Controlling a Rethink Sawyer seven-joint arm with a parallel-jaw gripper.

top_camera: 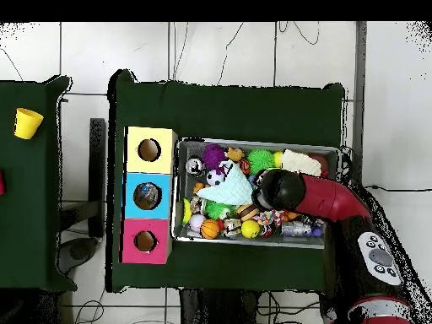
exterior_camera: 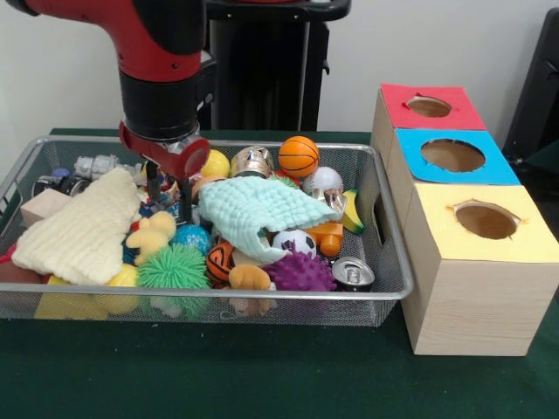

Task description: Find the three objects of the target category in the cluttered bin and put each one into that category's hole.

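Your end effector (exterior_camera: 168, 194) down inside wire basket (exterior_camera: 262, 298), left-centre in front view, among toys between cream cloth (exterior_camera: 83, 229) and mint cloth (exterior_camera: 262, 212). Fingers fully open; grip state unclear, cannot tell. One crushed clear bottle (exterior_camera: 96, 166) lies at basket's far left corner. Blue-ringed hole (exterior_camera: 452, 155) sits middle of three boxes on bench (exterior_camera: 262, 375), right of basket.

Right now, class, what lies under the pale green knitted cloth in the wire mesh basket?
Under the pale green knitted cloth, in the silver wire mesh basket, a black-and-white soccer ball and an orange striped ball peek out at its front edge. Anything beneath its middle is covered.
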